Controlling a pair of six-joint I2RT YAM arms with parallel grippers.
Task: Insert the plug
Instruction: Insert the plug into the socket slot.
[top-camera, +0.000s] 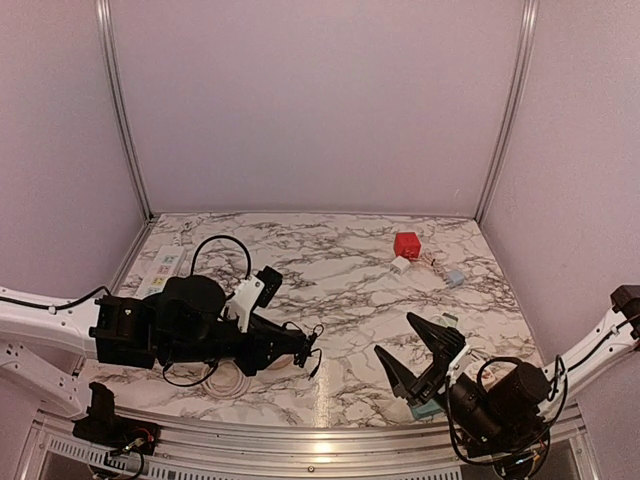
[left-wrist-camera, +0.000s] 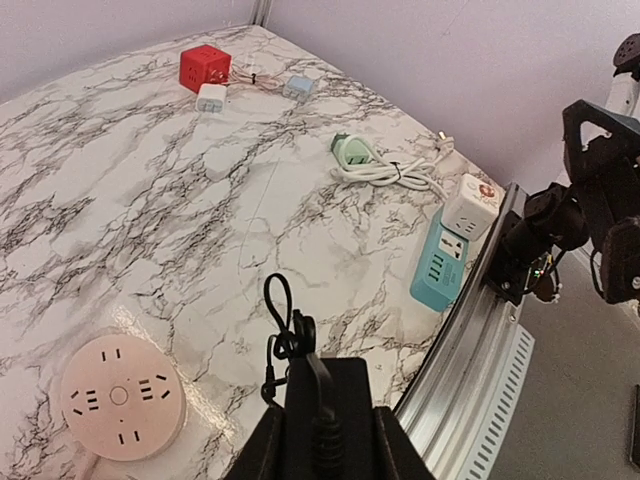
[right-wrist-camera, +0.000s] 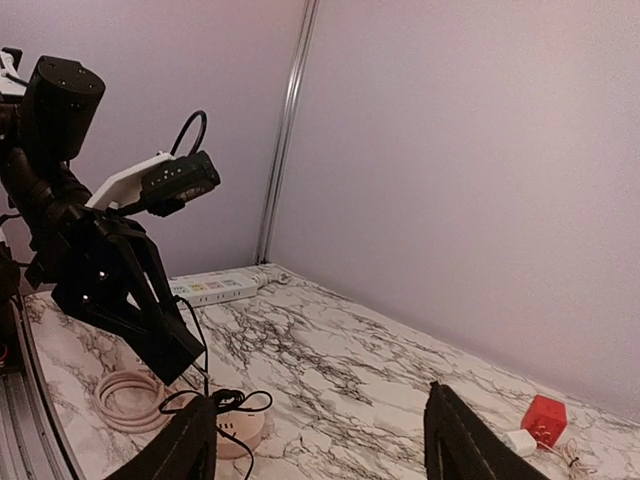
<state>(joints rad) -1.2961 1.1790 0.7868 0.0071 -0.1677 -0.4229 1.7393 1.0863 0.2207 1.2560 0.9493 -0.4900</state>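
Two arms reach high over the marble table (top-camera: 340, 280). The left arm stretches rightward, nearly level, and the left gripper (top-camera: 300, 347) is pinched tight on the black plug (left-wrist-camera: 318, 385), near the round pink socket (left-wrist-camera: 120, 395). The right gripper (top-camera: 394, 334) tilts up toward the far wall, fingers spread wide around nothing.

L pincer (top-camera: 298, 350) high over table (top-camera: 340, 275) near-left, clamped on plug (left-wrist-camera: 314, 378); my R pincer (top-camera: 402, 340) gapes wide, near-right.
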